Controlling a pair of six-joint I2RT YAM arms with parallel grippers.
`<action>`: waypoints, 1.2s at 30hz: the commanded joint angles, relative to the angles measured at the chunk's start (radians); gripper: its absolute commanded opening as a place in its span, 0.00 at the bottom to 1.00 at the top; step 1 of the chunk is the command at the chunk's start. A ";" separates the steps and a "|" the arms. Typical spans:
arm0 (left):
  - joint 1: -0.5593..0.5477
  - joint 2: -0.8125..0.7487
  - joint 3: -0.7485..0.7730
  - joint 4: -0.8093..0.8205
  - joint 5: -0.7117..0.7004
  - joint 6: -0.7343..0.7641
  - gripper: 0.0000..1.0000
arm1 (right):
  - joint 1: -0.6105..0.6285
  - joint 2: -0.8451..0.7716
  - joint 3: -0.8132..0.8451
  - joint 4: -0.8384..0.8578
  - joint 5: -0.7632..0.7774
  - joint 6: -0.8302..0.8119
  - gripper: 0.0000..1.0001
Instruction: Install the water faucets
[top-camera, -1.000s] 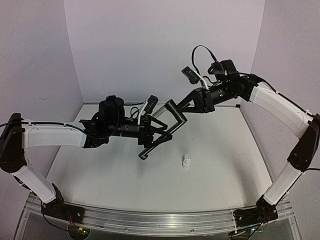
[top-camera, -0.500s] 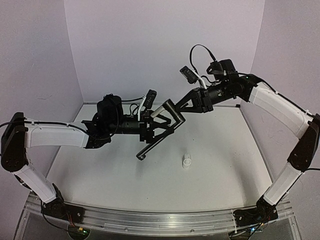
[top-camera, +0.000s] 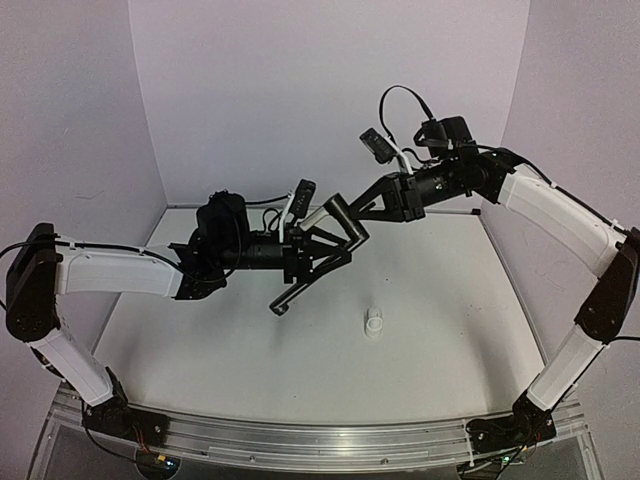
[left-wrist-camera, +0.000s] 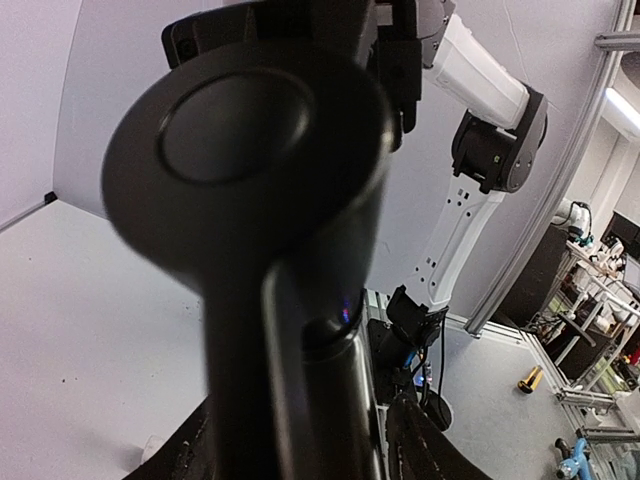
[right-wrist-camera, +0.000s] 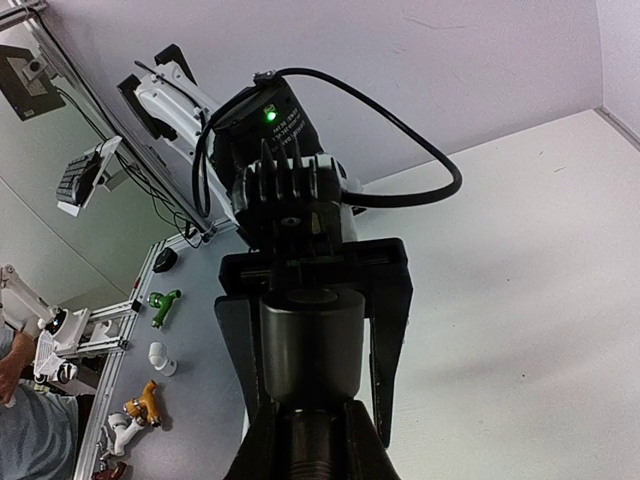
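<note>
The black pipe (top-camera: 300, 287) hangs slanted in the air above the table, its bent lower end towards the front left. My right gripper (top-camera: 352, 222) is shut on its upper part; the right wrist view shows that gripper (right-wrist-camera: 310, 425) clamped on the threaded neck below the pipe's thick head (right-wrist-camera: 310, 345). My left gripper (top-camera: 325, 255) straddles the pipe's middle from the left. Its jaws are partly closed, with a thin gap still showing beside the pipe (left-wrist-camera: 260, 150) in the left wrist view (left-wrist-camera: 305, 445). The white fitting (top-camera: 373, 322) stands alone on the table, right of the pipe's lower end.
An aluminium rail (top-camera: 320, 440) runs along the table's near edge, and white walls enclose the back and sides. Beyond the table's near edge, a green fitting (right-wrist-camera: 165, 303) and a white elbow (right-wrist-camera: 160, 358) lie on a grey surface.
The left gripper's jaws have narrowed around the pipe. Pipe and the right gripper have drifted slightly left and up, the left gripper slightly right and up. The white fitting has not moved.
</note>
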 joint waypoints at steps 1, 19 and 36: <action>-0.009 0.006 0.007 0.110 -0.053 -0.008 0.53 | 0.006 -0.017 0.051 0.097 -0.038 0.041 0.00; -0.043 0.069 -0.049 0.374 -0.174 -0.029 0.55 | 0.006 -0.010 0.048 0.283 -0.012 0.233 0.00; -0.043 -0.043 -0.199 0.462 -0.267 -0.014 0.59 | 0.006 -0.019 0.023 0.291 -0.014 0.223 0.00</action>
